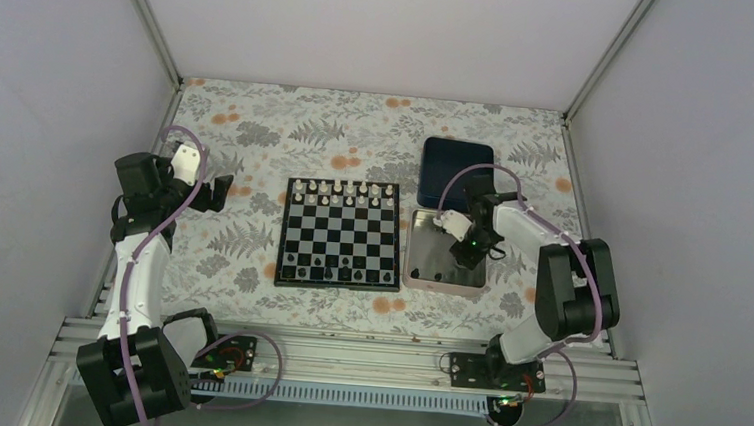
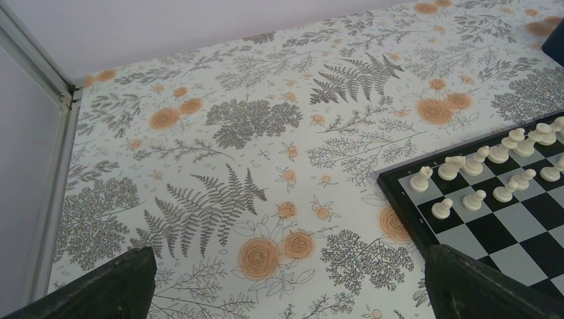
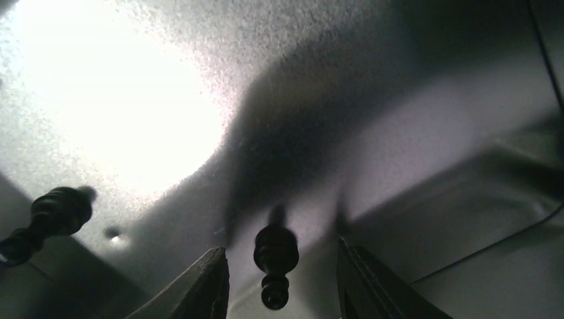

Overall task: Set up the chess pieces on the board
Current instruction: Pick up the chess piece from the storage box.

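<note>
Plain white walls enclose a fern-and-flower patterned tablecloth.

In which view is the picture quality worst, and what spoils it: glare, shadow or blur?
Right wrist view: strong white glare on the silver tray at upper left, a broad dark shadow across the middle, and the black piece at the left edge is blurred. Left wrist view: even light, white pieces sharp. Top view: even light, no glare on the board.
</note>
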Robot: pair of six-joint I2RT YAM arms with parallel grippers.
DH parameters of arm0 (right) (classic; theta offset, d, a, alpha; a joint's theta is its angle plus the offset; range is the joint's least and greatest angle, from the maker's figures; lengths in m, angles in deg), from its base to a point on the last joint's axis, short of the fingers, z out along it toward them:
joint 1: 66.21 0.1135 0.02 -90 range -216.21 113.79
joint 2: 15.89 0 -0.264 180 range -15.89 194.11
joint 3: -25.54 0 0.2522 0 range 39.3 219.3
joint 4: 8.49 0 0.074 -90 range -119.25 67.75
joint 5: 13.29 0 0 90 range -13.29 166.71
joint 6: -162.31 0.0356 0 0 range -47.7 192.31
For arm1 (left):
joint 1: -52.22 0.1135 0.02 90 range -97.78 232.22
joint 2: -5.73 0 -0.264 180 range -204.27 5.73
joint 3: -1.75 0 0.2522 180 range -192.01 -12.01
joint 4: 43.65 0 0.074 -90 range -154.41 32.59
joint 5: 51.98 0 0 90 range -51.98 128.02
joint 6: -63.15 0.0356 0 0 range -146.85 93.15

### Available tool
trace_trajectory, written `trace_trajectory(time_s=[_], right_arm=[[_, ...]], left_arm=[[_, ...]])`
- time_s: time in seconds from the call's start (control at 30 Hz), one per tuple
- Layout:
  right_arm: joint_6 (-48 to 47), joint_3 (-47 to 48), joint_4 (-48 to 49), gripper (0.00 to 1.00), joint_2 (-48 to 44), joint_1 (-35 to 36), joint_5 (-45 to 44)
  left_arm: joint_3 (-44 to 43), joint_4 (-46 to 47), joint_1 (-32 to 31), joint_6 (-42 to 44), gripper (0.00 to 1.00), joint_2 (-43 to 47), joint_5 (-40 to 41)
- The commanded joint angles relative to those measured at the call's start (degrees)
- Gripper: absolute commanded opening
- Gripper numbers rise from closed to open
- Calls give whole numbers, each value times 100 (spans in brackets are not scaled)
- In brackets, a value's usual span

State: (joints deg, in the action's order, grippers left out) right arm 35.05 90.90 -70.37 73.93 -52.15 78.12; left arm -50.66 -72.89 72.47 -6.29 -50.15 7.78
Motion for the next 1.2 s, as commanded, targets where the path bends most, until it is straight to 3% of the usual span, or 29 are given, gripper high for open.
trace_trajectory(time_s=[0.0, 0.23, 0.33, 0.5, 0.73, 0.93, 1.17], right_arm=[[-104, -53, 222, 41, 115, -111, 166], [-96, 32, 174, 16, 216, -152, 193], [-71, 170, -8, 11, 105, -153, 185], [2, 769, -527, 8, -159, 63, 182], [262, 2002, -1249, 8, -226, 1412, 146], [305, 3017, -1491, 8, 344, 2547, 279], [216, 3090, -1135, 9, 1432, 3282, 381]], left_arm=[[17, 20, 40, 67, 100, -14, -102], [24, 35, 49, 71, 100, -16, -97], [33, 28, 51, 71, 100, -25, -96], [26, 42, 54, 72, 100, -33, -119], [16, 28, 52, 71, 100, -46, -108], [14, 30, 58, 71, 100, -37, -56], [17, 29, 58, 63, 100, -32, -32]])
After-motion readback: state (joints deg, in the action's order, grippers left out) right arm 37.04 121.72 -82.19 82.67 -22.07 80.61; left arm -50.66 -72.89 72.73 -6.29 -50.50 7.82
